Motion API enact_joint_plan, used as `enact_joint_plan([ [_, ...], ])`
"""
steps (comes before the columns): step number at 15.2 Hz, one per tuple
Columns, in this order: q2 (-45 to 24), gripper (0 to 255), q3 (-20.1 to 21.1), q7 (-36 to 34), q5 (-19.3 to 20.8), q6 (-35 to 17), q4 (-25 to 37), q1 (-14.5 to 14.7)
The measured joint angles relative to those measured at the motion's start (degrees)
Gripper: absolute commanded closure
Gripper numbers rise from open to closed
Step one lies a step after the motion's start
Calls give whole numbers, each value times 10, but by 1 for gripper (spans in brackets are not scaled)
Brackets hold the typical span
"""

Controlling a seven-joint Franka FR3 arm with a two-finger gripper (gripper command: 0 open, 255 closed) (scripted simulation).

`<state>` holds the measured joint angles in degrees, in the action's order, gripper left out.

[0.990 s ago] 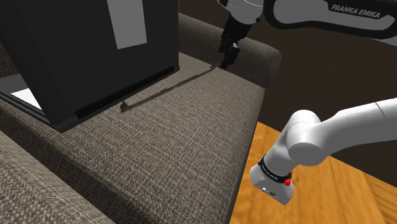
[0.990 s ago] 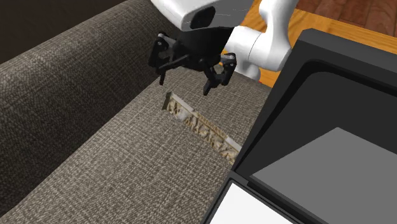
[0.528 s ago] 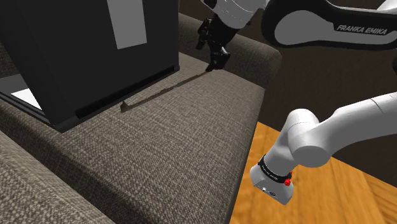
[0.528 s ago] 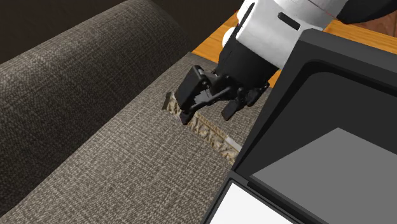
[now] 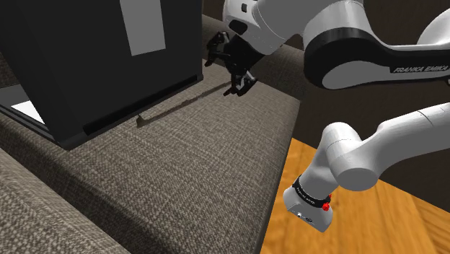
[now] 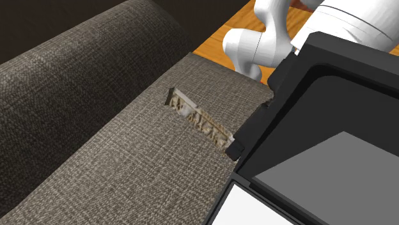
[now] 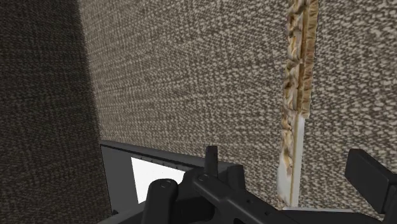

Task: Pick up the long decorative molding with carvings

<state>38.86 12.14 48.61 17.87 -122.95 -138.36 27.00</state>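
Coarse woven cloth sofa (image 6: 96,160), rough carved tan molding (image 6: 201,121), matt black box (image 5: 72,72).

A large black box (image 5: 79,65) was seen at the shoulder view's upper left, set on a woven grey-brown sofa (image 5: 202,166); wooden floor (image 5: 375,227) was shown lower right.

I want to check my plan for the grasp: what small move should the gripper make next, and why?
Probably lower it straight down. In the wrist view the open gripper straddles the molding, with a finger on each side and neither touching it. The black box stands close beside, so sideways travel looks risky.
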Motion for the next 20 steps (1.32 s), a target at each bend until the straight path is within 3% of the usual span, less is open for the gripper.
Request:
enact_joint_plan([
  [6,-1,0,5,-14,7,-39,-38,0],
  [7,-1,255,4,-14,8,-40,-39,-1],
  [20,1,255,3,-7,4,-25,-27,1],
])
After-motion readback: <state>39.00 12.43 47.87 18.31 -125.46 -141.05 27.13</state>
